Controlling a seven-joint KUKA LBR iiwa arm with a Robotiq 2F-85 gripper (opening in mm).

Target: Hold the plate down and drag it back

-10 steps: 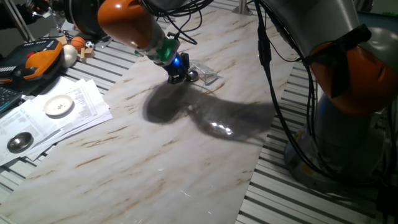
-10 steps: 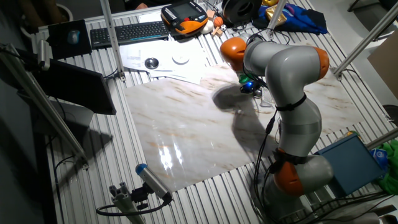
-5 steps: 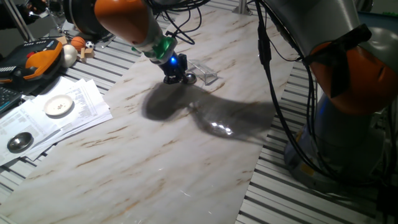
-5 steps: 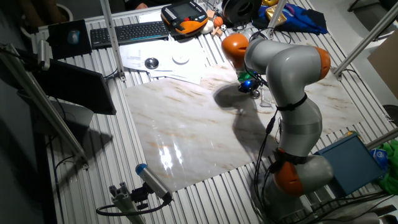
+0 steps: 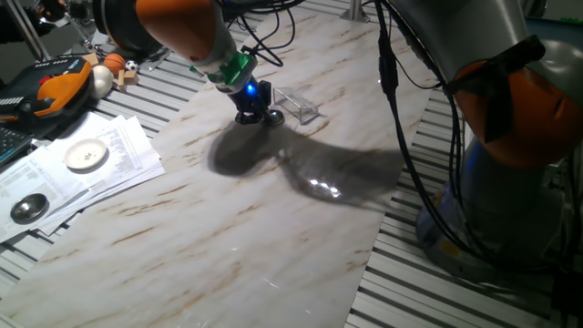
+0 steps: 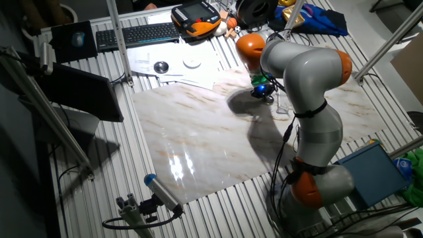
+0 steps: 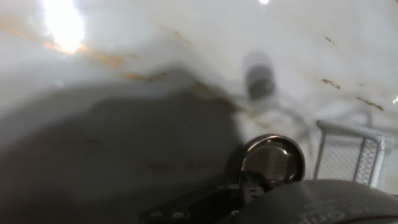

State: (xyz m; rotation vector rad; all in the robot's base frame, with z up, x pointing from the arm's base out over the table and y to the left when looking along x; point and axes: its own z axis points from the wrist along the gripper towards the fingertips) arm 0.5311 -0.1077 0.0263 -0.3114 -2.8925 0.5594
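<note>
Grey metal plate (image 7: 272,158) lies under the gripper (image 5: 250,113) beside the clear stand (image 5: 298,105), jaw state unclear; pressing seems underway, so next comes steady downward force while dragging back.

Beside the papers (image 5: 86,169) I saw a white disc (image 5: 86,156), a metal disc (image 5: 30,208), and an orange handset (image 5: 55,84) behind.

Arm bent low, end effector (image 5: 250,116) pointing down, finger state unclear
</note>
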